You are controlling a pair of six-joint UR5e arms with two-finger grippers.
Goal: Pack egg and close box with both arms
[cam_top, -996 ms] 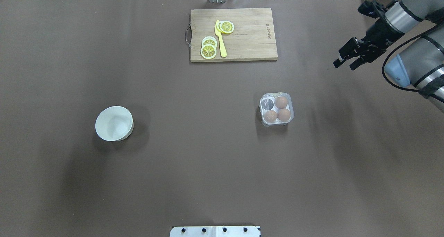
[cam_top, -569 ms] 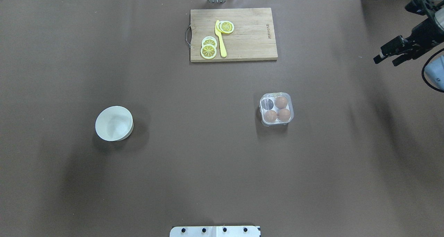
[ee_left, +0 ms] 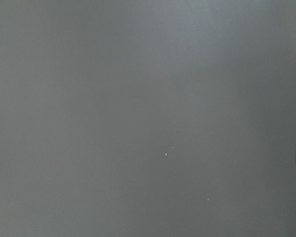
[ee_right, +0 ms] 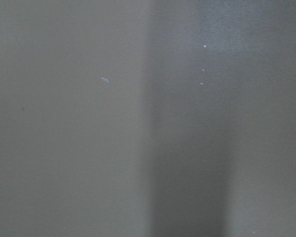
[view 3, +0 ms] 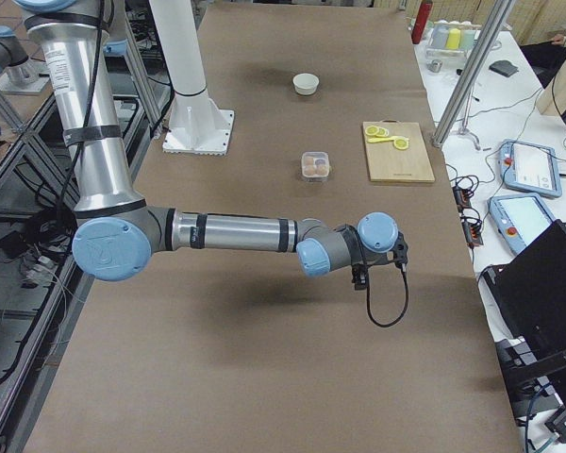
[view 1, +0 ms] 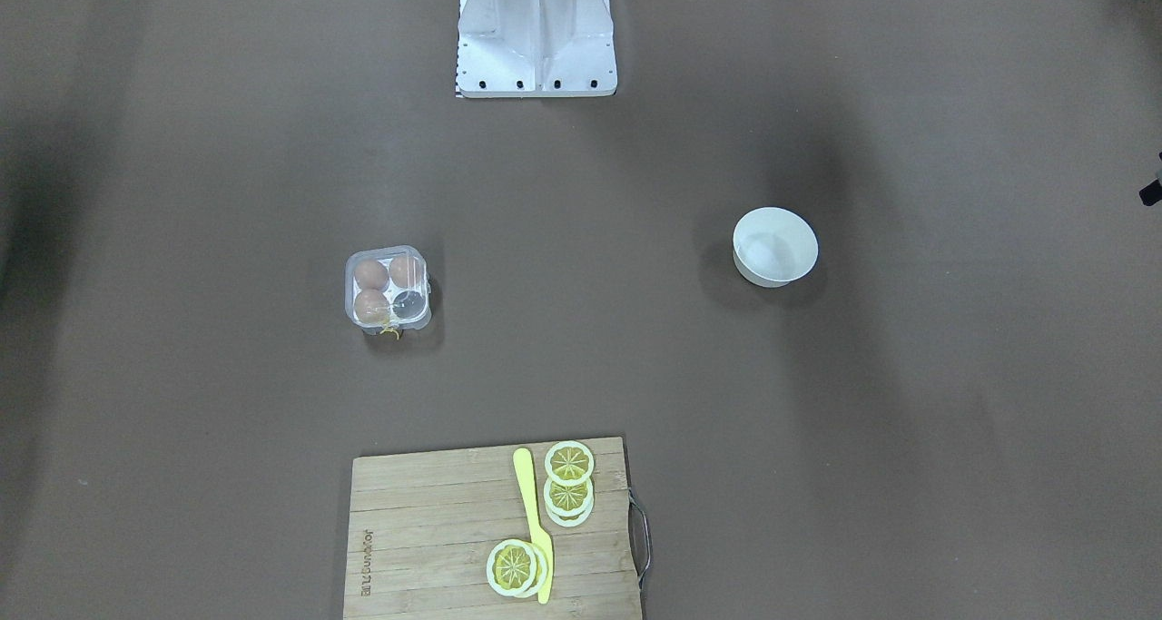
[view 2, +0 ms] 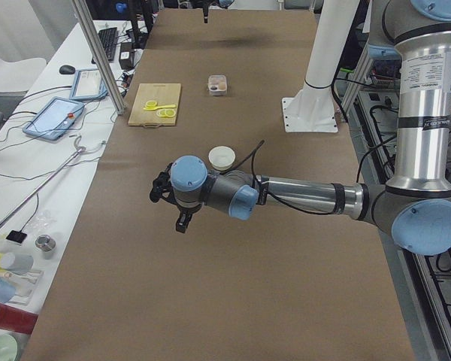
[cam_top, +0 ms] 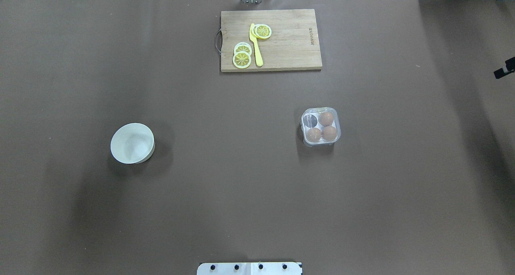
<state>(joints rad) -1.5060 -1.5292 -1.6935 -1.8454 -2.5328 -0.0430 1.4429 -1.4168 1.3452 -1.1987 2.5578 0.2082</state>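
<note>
The box [cam_top: 321, 127] sits on the brown counter [cam_top: 241, 194], right of centre in the overhead view and well apart from both arms. Three brown eggs [cam_top: 326, 118] fill three of its four cups; the fourth cup, at the far-left corner in that view, looks dark under a white label. The clear lid seems to lie over the cups, though I cannot tell whether it is latched. The right gripper [view 3: 358, 276] hangs above bare counter out toward the robot's right end. Only a black sliver of it reaches the right edge of the overhead view, so I cannot tell how far it is open, and it touches nothing. The left gripper [view 2: 183, 220] hangs the same way over bare counter at the robot's left end, just nicking the right edge of the front-facing view. It is fully open, and nothing is in it. Both wrist cameras show only blurred counter surface. A white bowl [cam_top: 132, 143] stands on the left half of the counter. At the far edge lies a wooden cutting board [cam_top: 289, 45] carrying lemon slices [cam_top: 242, 59] and a yellow knife [cam_top: 257, 54].
</note>
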